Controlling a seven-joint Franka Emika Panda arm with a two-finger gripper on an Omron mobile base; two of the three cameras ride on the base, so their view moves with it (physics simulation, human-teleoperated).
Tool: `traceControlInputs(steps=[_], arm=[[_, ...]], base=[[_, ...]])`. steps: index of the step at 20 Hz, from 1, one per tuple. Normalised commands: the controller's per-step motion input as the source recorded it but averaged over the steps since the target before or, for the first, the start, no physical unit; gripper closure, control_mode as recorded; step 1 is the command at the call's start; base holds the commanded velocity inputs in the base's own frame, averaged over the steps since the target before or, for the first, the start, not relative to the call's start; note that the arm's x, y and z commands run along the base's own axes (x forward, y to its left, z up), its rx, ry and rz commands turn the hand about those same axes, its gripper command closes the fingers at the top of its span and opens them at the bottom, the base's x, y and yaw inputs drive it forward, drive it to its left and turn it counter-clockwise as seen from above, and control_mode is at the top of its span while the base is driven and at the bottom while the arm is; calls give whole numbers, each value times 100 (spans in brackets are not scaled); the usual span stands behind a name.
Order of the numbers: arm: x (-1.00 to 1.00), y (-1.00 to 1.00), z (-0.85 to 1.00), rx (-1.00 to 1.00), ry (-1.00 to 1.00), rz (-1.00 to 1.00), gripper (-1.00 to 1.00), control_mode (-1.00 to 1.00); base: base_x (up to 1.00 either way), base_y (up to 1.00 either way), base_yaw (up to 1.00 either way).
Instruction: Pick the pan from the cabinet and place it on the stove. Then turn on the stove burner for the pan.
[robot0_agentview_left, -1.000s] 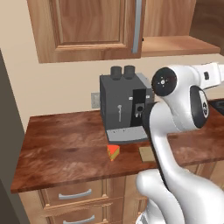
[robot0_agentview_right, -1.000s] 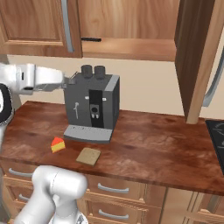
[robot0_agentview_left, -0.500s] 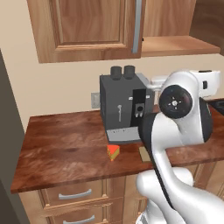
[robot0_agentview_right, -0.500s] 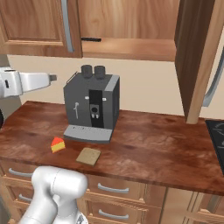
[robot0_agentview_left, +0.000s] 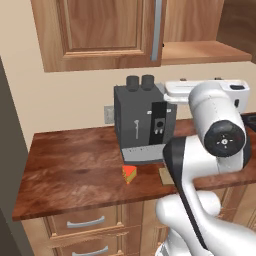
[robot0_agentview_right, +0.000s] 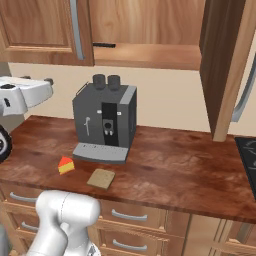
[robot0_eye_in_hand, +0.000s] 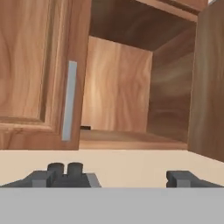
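On the table (robot0_agentview_left: 70, 165) in the left base view stand a coffee machine (robot0_agentview_left: 142, 122) and cheese wedge (robot0_agentview_left: 129, 173). Right base view: the cabinet (robot0_agentview_right: 150, 47) is open, a dark pan handle (robot0_agentview_right: 104, 45) on its shelf. Hand view: the tool (robot0_eye_in_hand: 111, 178), spread wide and empty, faces that shelf (robot0_eye_in_hand: 131, 139); reaching in comes next.
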Motion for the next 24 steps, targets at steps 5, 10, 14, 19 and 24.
traceControlInputs(steps=[5, 10, 14, 19, 24], arm=[[10, 13, 21, 5, -27, 22, -100, -100], [27, 8, 22, 6, -19, 18, -100, -100], [34, 2, 18, 4, -9, 12, -100, -100], [37, 0, 11, 0, 0, 2, -100, -100], [43, 1, 0, 0, 0, 0, -100, -100]], base=[[0, 0, 0], [0, 0, 0], [0, 0, 0], [0, 0, 0], [0, 0, 0]])
